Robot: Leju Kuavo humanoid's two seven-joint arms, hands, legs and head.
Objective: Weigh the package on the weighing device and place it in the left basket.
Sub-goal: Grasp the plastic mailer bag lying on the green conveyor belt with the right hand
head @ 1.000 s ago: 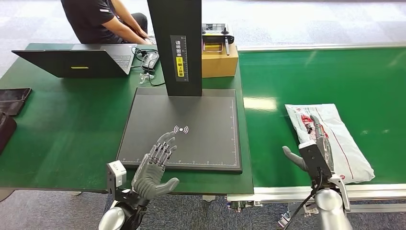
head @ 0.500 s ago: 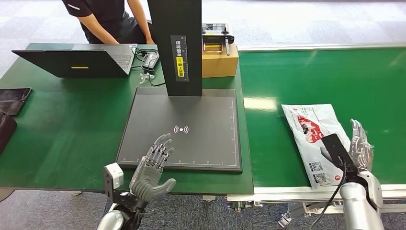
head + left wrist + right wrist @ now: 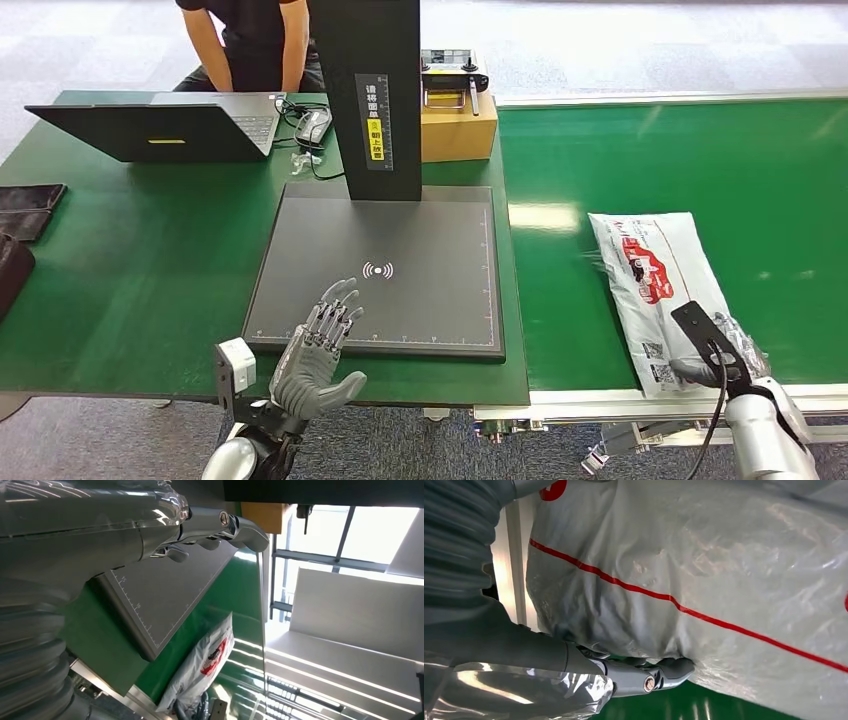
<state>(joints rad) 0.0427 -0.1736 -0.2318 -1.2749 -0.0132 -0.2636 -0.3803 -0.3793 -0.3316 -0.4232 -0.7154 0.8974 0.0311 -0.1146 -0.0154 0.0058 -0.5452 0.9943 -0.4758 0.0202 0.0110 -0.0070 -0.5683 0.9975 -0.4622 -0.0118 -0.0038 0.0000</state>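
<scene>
Your right hand [image 3: 728, 358] is at the near end of the package [image 3: 655, 280] on the green belt [image 3: 700, 160], fingers tucked against its edge; I cannot tell if they grip. The package's long side points away from you. The scale [image 3: 400, 240] lies to its left, where your left hand [image 3: 318, 350] hovers with fingers apart.

Logistics test lab or parcel-sorting workshop, green conveyor belt [image 3: 690, 150] with metal rails, black weighing platform [image 3: 385, 270] with scanner column [image 3: 368, 95], green table [image 3: 130, 250], open laptop [image 3: 160, 130], seated person [image 3: 255, 40], cardboard box [image 3: 458, 125], grey tiled floor
</scene>
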